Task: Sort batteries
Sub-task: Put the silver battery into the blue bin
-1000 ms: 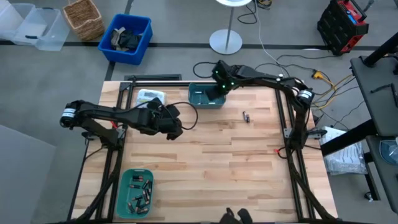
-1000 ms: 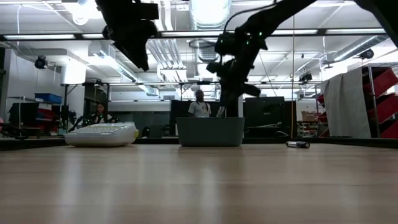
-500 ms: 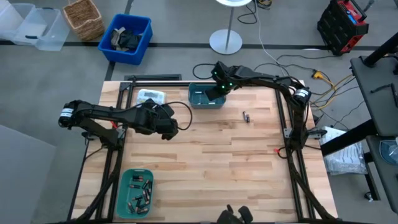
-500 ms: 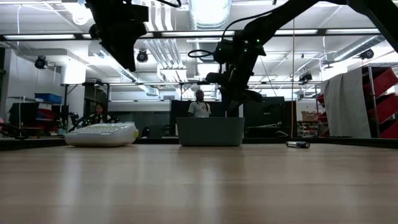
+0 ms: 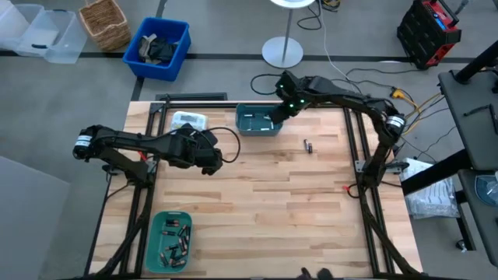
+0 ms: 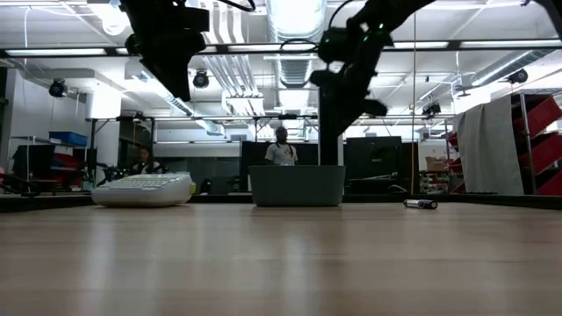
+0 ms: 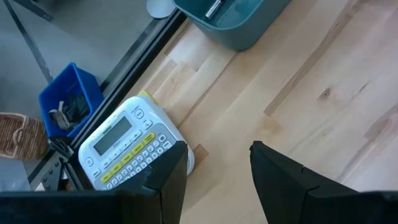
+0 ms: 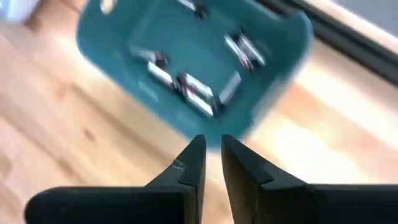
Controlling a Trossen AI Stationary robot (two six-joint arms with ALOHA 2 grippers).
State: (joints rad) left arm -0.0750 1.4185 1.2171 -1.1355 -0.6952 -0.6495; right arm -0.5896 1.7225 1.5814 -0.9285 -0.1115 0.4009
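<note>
Batteries are in three places in the high view: one lone battery (image 5: pixel 308 145) lies on the bare surface (image 5: pixel 272 202) right of centre, well apart from both bins; a heap fills the near bin (image 5: pixel 170 240) at the front left corner, too tangled to count; a few pale ones show in the far bin (image 5: pixel 257 120) at the back edge. Bins: two, both teal. One white label-maker (image 5: pixel 187 120) sits left of the far bin. The right hand (image 5: pixel 285 111) hangs at the far bin's right edge; the left hand (image 5: pixel 212 155) waits over the surface, left of centre. In the low view the right arm stands high above the far bin (image 6: pixel 297 185), the lone battery (image 6: pixel 421 204) lies flat to its right, and two people show far behind. In the left wrist view the fingers (image 7: pixel 168 174) are spread wide with nothing between them, and the label-maker (image 7: pixel 132 144) lies just beyond. In the right wrist view the fingers (image 8: pixel 186 171) are drawn almost together and hold nothing; below them the far bin (image 8: pixel 280 87) carries about eight batteries (image 8: pixel 196 90), blurred, so the count is rough. Judgement: the next pick is probably the lone battery; come down square over it, fingers across its short width so it cannot roll, and read its size before choosing a bin.
</note>
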